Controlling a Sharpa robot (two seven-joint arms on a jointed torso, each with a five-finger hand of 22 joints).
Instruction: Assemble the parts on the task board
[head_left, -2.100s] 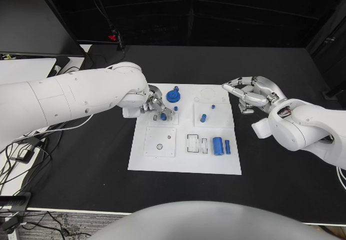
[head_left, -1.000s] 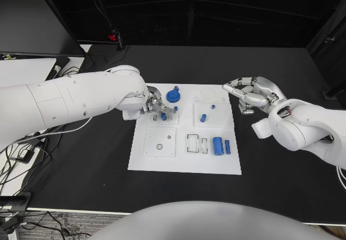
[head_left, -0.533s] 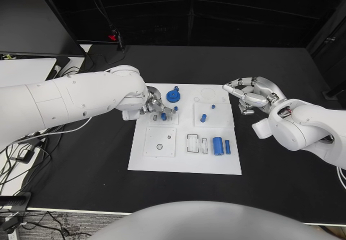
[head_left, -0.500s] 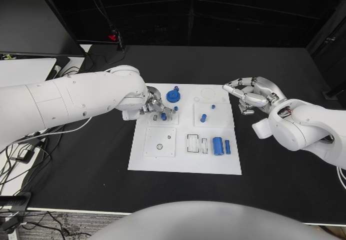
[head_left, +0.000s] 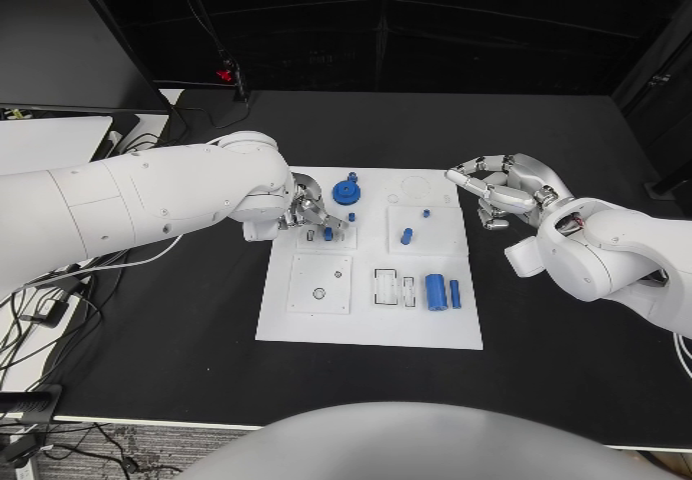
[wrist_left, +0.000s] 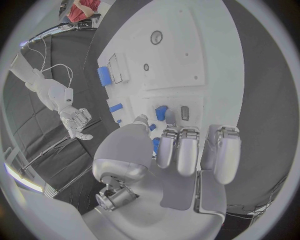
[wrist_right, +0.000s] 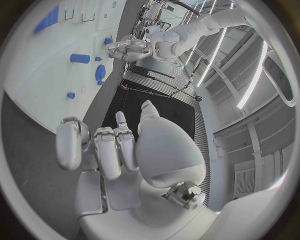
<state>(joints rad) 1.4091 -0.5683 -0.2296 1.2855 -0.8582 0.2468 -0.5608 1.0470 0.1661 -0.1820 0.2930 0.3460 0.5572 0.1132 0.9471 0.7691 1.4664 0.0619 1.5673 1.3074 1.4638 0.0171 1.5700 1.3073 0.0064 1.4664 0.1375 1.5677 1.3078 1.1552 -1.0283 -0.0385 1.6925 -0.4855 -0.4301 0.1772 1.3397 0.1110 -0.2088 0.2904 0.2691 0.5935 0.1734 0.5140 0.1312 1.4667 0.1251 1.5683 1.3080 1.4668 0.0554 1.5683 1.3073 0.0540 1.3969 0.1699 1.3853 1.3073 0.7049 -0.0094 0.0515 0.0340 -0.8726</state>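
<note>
The black table (head_left: 173, 330) had the white task board (head_left: 369, 300) sitting in the middle. The left hand (head_left: 309, 212) was down over the board's far left corner, fingertips right at a small blue part (head_left: 326, 233), but I couldn't tell if it actually gripped it. The right hand (head_left: 498, 190) hung just off the board's right edge, fingers loosely curled, holding nothing. The blue gear (head_left: 345, 190) stood just beside the left hand, with two blue cylinders (head_left: 443, 292) lying side by side nearer the robot and a blue peg (head_left: 407, 237) mid-board.
</note>
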